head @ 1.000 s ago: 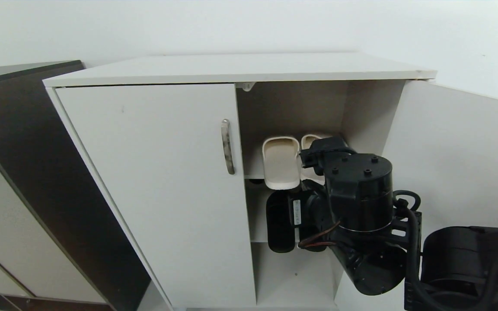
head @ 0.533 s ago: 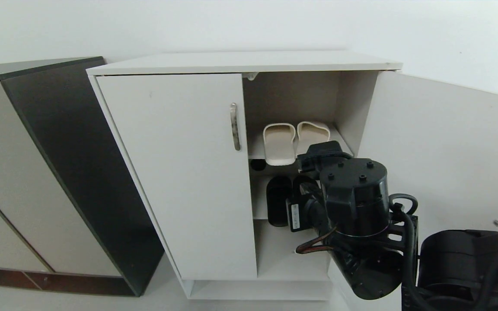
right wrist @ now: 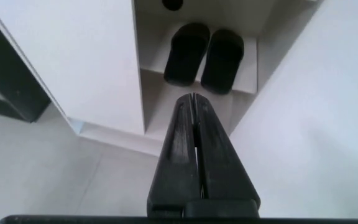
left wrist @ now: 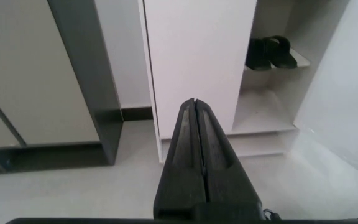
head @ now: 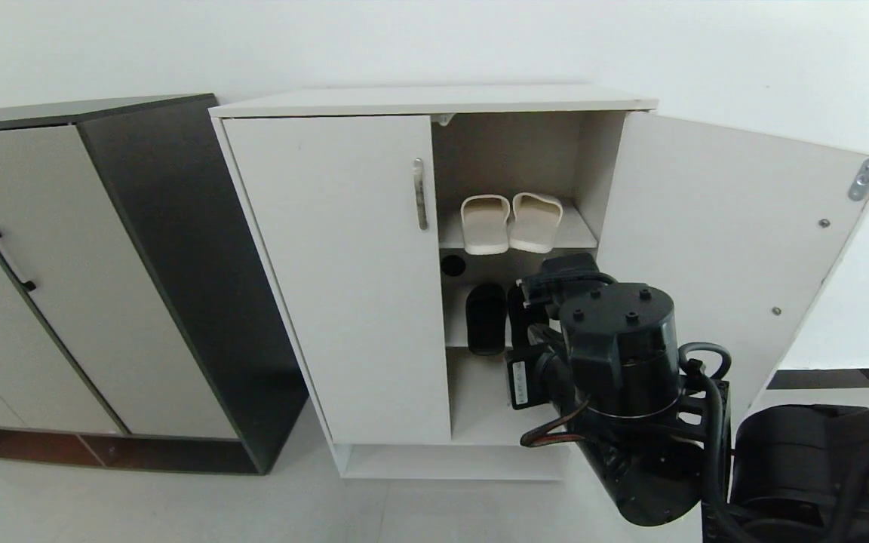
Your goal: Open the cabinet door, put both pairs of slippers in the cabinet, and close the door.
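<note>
No readable text or signs

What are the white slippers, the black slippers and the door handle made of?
The white slippers look like moulded foam or rubber: smooth, matte, one piece. The black slippers look much the same, though soft plastic is possible. The handle seems brushed metal: grey with a dull shine.
</note>
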### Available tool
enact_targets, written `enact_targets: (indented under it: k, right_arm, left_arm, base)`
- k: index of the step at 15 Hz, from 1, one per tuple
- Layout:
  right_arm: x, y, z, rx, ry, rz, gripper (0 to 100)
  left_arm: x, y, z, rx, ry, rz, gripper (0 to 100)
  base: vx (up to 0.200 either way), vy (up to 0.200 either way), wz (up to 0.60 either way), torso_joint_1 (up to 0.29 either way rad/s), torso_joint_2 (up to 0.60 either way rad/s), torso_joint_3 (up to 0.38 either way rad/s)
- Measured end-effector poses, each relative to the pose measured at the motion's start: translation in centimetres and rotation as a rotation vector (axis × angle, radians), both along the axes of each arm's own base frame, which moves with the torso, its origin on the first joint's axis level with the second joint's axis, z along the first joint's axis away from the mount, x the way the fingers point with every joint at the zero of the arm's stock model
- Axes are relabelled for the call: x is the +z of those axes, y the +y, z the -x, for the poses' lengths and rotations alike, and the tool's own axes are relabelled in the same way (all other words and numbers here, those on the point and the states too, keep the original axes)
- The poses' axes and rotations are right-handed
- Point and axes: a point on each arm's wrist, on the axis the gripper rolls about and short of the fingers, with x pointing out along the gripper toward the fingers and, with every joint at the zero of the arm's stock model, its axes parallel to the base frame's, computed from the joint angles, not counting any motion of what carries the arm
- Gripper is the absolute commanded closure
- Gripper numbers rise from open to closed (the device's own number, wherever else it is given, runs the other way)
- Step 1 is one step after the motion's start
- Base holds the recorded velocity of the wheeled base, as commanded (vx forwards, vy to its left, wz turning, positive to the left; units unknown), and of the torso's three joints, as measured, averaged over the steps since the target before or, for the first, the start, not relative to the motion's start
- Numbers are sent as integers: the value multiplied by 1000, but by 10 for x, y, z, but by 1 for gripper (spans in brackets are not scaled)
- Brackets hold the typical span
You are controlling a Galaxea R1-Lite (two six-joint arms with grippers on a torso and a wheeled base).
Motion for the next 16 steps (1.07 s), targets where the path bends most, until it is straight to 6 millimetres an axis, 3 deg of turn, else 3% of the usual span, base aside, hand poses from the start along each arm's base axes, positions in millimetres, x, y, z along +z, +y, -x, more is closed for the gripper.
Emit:
enact_targets:
  k: [4,16]
  right_arm:
    - [-3,-3,-2,-11,5,12,100]
    - [-7,-6,-3,-15,14,28,100]
  left_arm:
    - [0,0,0,0,0,0,100]
    - [0,0,0,0,0,0,100]
  base:
    - [-200,0,0,5,5,5]
    - [0,0,0,0,0,0]
